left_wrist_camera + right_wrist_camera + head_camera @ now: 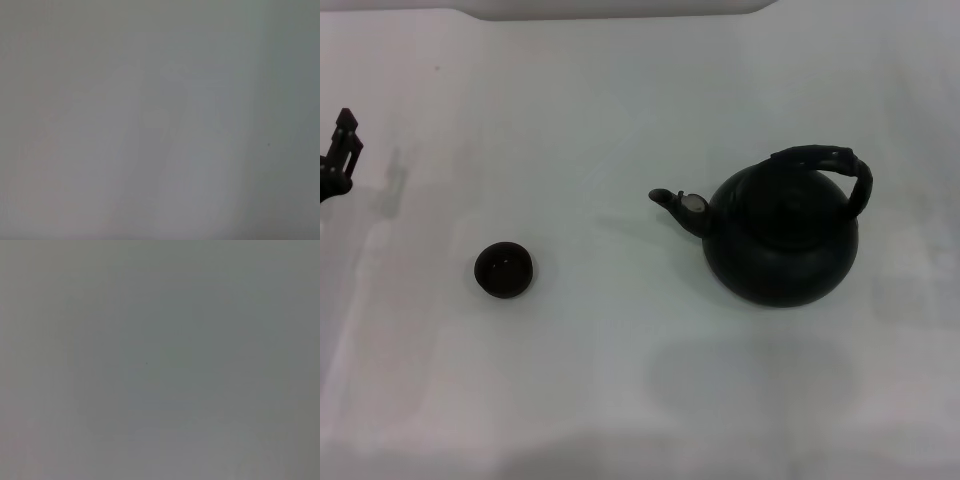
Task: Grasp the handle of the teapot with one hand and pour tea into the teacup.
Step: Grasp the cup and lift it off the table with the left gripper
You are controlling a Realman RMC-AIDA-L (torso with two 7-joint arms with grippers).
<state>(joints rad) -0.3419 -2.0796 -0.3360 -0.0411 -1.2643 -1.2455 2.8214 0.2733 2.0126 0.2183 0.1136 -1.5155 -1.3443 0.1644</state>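
- Altogether, one large, round, squat, matte black teapot (pixel 782 245) is sitting upright on the right side of the head view, its short curved spout pointing toward the robot's left.
- One thick black textured arched handle (pixel 840 165) is looping over the teapot's top, leaning toward its far right side, with nothing gripping it.
- One tiny round dark brown handleless teacup (pixel 503 270) is standing on the left, well apart from the teapot and roughly in line with the spout.
- One dark left gripper (pixel 340 160) is showing at the left edge of the head view, well apart from the teacup; it is cut off by the edge, so I cannot tell how far open it is or whether it is holding anything.
- Everything is resting on a plain white table (pixel 620 380), with soft shadows lying on it; a pale rounded band is running along the far edge.
- Both wrist views are showing only a featureless grey-white surface.
- Nothing of the right gripper is appearing in any view.
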